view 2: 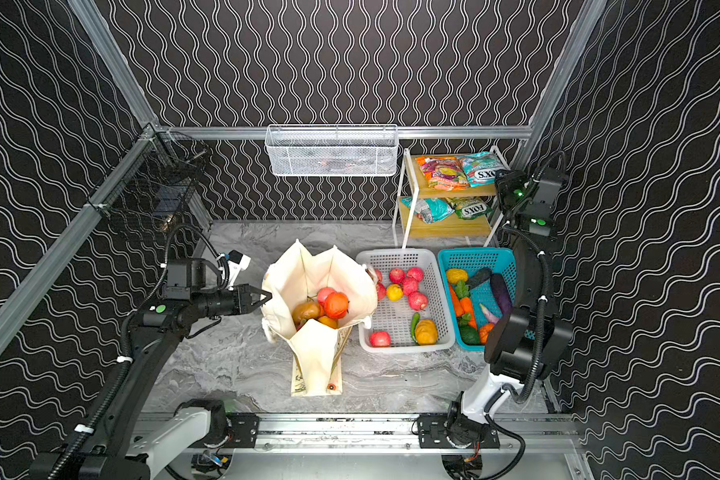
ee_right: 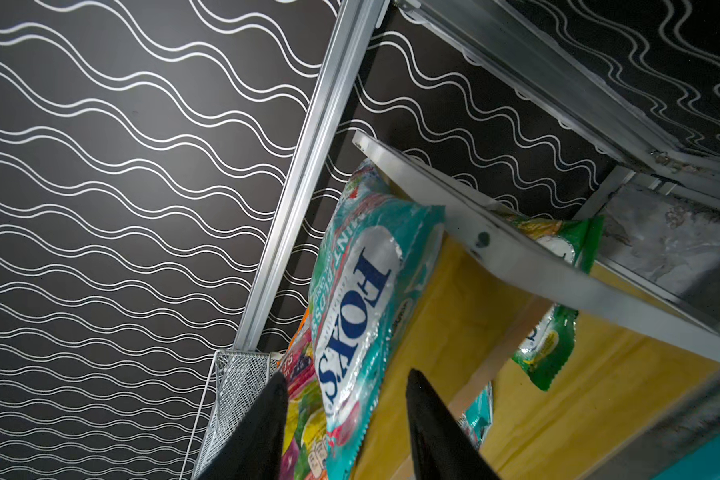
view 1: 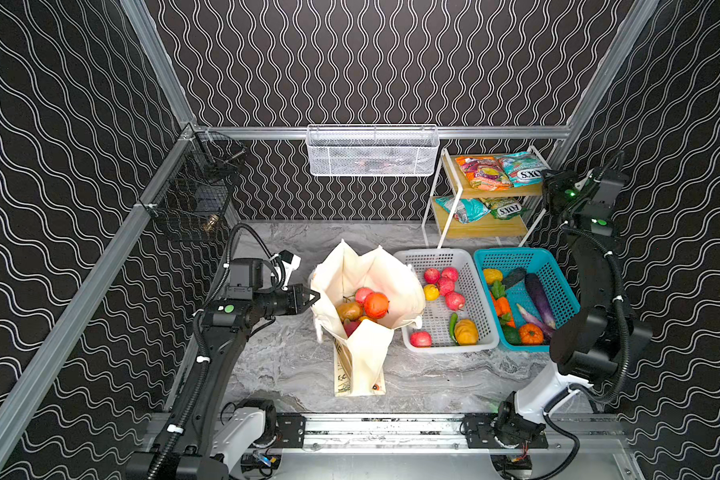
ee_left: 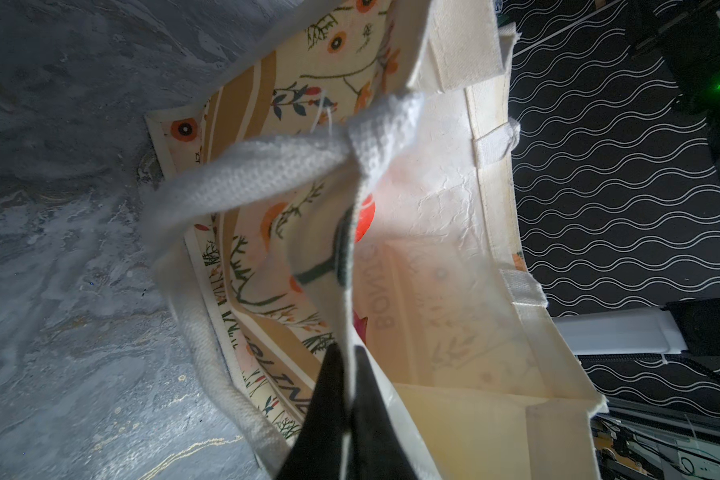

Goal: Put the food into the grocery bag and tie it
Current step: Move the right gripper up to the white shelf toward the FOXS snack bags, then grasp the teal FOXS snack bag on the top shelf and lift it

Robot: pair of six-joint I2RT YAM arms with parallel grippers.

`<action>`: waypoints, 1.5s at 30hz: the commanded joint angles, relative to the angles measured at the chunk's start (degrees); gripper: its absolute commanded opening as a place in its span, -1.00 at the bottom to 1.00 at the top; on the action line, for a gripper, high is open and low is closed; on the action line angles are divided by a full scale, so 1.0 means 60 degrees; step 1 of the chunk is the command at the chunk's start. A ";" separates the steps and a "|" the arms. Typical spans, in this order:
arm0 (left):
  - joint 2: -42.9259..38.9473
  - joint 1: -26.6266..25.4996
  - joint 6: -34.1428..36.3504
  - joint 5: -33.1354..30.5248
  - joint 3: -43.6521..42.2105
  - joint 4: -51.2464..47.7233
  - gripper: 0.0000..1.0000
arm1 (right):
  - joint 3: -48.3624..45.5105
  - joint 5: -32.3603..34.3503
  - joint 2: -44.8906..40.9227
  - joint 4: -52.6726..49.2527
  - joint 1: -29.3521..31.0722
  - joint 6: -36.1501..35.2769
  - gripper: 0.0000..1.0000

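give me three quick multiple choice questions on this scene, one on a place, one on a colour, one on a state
1. On the rack, which shelf holds the teal packet that the right gripper is at?
A top
B lower
C neither

2. What colour is the basket holding the eggplant?
A white
B teal
C black

3. How does the left gripper stand at the bag?
A open, clear of it
B shut on a fruit
C shut on its rim

Answers:
1 A: the right wrist view shows the open fingers on either side of the packet on the upper board.
2 B: both top views show the eggplant in the teal basket.
3 C: the left wrist view shows the bag's cloth edge pinched between closed fingers.
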 commanded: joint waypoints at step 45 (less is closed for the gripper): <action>0.0254 -0.0005 0.0244 0.0153 0.0048 0.0282 -0.82 | 0.1013 0.0094 0.0524 0.2121 -0.0007 0.1596 -1.00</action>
